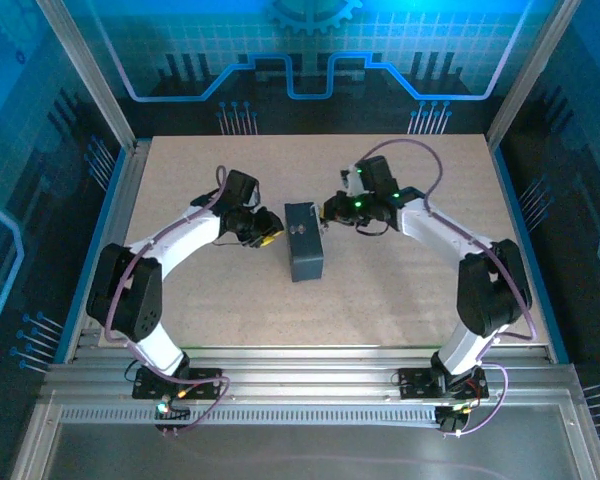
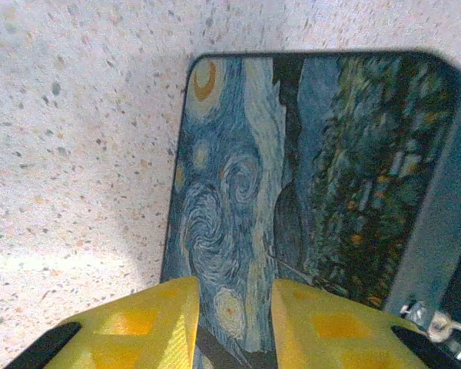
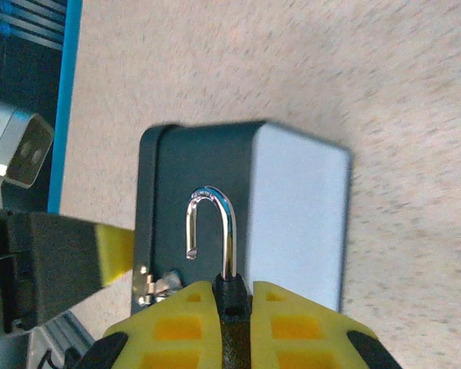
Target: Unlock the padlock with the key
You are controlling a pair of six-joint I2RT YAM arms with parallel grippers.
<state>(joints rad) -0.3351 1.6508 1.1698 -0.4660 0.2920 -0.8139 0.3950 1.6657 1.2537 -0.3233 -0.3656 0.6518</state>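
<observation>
- The right tool [image 3: 232,290] is closed almost fully on the padlock [image 3: 232,301], a tiny lock with a dark body. The body is pinched between the two yellow pads.
- The lock's thin silvery shackle [image 3: 215,201] stands up out of the grip. One leg sits in the body and the other, hooked end hangs free, so the shackle is swung open.
- The padlock is held just in front of the dark end wall of the dark blue rectangular tin with a swirl-patterned lid [image 3: 292,207]. A small silvery latch [image 3: 155,284] on that wall lies just left of the grip.
- The left tool [image 2: 234,311] has its yellow fingers [image 2: 154,327] partly apart, and nothing shows between them. The tin's painted lid [image 2: 292,192] lies right ahead of them.
- From above, the tin [image 1: 305,258] lies mid-way on the speckled beige desk [image 1: 400,300]. The left tool [image 1: 267,235] is at its left side and the right tool [image 1: 330,212] at its far right corner.
</observation>
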